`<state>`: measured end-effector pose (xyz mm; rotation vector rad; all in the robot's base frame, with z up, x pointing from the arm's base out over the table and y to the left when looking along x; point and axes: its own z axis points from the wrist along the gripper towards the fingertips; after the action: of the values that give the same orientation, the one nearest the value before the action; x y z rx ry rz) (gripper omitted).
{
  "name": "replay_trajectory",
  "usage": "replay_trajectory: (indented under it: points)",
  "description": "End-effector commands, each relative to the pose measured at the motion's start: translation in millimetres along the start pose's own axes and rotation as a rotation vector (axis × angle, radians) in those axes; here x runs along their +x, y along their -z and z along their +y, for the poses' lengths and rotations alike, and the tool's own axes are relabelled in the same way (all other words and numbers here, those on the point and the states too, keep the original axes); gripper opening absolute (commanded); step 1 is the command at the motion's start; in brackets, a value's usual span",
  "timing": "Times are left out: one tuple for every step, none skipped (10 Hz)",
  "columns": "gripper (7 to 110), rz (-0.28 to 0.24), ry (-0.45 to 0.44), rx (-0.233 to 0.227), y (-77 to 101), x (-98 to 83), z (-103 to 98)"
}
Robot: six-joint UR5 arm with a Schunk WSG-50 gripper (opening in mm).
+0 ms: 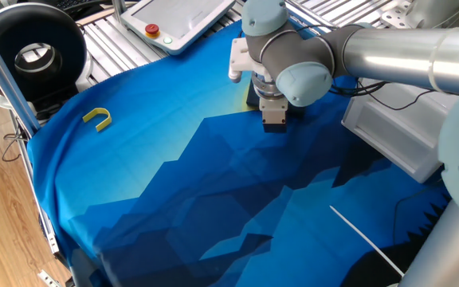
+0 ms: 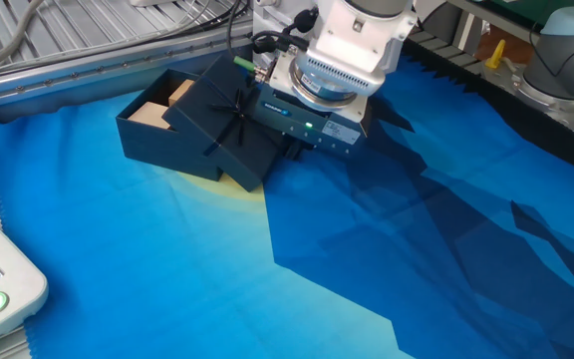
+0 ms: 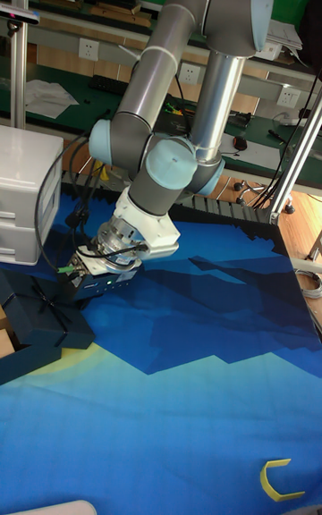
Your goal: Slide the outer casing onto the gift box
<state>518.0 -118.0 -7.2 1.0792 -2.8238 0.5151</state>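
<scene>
Two dark cardboard pieces are sitting together on the blue-draped tabletop [image 2: 167,289], near its rear edge. One, the outer casing [image 2: 229,125], is lying with its ribbon cross and bow facing up, and it is overlapping the gift box [image 2: 145,128], whose pale tan inside is showing at the uncovered end. From the tall fixed view the casing [image 3: 45,316] is resting at the left edge of the cloth, with a lower dark edge sticking out beneath it. One hand [image 2: 289,150] is reaching down right beside the casing's side, opposite the box's exposed end, with its body tilted toward it. Its fingertips are partly hidden by the wrist housing and the casing, but the jaws are set nearly closed. Far off on the cloth, a small yellow U-shaped piece [image 1: 97,119] is lying alone.
</scene>
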Motion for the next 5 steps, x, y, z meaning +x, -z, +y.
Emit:
replay_trajectory:
  points:
    - [7, 0.013, -0.029, 0.013, -0.9, 3.9, -5.7]
    - [7, 0.012, -0.04, 0.013, 0.1, 4.1, -5.6]
    - [7, 0.015, -0.057, 0.014, 1.5, 4.2, -5.6]
    - [7, 0.024, -0.105, -0.003, 3.6, 5.1, -0.5]
    - [7, 0.026, -0.138, -0.012, 6.6, 5.1, 2.6]
